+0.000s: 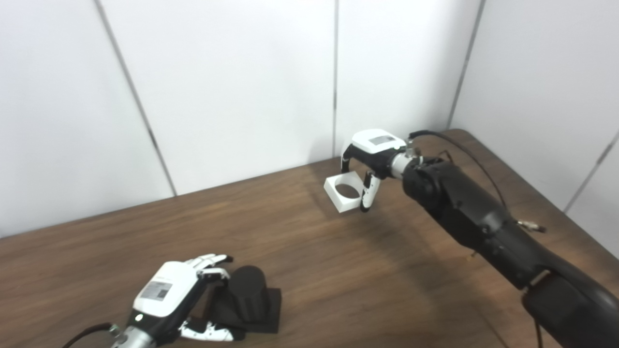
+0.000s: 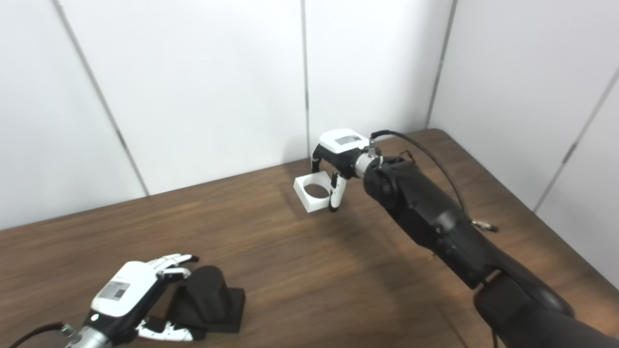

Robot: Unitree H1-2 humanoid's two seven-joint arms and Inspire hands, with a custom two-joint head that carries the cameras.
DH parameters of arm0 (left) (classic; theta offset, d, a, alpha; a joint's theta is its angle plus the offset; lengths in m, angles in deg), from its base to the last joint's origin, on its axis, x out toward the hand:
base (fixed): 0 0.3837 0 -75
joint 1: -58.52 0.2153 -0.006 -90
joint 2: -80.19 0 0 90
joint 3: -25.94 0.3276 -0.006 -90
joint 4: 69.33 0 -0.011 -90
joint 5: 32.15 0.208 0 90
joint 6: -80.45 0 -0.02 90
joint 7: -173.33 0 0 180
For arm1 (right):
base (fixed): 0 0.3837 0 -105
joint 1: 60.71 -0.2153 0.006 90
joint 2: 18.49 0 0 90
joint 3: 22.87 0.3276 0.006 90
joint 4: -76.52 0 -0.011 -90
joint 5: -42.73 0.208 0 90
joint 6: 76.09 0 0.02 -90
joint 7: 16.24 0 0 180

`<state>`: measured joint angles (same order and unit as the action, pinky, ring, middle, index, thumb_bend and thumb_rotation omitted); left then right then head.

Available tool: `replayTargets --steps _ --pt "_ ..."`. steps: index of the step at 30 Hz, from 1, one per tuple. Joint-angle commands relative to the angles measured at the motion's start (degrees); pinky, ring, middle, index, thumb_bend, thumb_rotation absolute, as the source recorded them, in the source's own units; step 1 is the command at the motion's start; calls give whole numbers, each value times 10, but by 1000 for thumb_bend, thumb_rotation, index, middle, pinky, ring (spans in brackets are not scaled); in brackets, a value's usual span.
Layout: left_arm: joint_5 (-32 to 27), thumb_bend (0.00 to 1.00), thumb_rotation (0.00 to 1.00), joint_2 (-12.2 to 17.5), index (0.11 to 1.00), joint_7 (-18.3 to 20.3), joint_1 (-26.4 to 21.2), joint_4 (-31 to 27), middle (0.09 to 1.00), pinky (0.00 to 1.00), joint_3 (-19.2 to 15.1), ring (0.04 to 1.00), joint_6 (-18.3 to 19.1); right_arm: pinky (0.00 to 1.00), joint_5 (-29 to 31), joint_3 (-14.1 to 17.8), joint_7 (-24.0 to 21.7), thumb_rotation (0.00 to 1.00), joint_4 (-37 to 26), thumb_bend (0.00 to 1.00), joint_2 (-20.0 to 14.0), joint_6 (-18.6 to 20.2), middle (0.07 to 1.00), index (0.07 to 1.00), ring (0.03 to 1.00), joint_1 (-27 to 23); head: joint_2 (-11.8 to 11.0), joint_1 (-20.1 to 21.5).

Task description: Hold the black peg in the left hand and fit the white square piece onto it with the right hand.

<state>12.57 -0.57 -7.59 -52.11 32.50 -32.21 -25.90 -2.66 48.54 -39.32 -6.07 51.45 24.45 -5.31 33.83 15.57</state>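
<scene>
While the left hand [image 1: 169, 295] curls loosely around the black peg [image 1: 247, 295] at the near edge of the bench [image 1: 300, 251], seemingly to steady it, the right hand [image 1: 370, 162] pinches the white square piece [image 1: 343, 192] far off, apparently ready to carry it over.

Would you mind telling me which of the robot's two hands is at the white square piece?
The right hand, far across the wooden table, fingers around the white square piece; the left hand is at the black peg.
</scene>
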Motion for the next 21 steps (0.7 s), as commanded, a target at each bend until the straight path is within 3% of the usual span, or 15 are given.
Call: replayTargets --steps 1,11,21 --pt "44 524 61 13 491 47 22 28 868 770 21 869 22 914 9 14 2 133 -28 519 -19 -18 786 481 873 -18 0 -1" --pt "43 524 64 -5 492 68 21 13 875 811 25 885 52 883 32 17 -41 133 -130 521 -12 -36 772 480 864 -11 24 -74" --pt "50 523 67 -25 492 65 13 15 879 815 32 892 66 862 56 20 -61 131 -178 522 0 -59 767 479 854 -7 41 -136"
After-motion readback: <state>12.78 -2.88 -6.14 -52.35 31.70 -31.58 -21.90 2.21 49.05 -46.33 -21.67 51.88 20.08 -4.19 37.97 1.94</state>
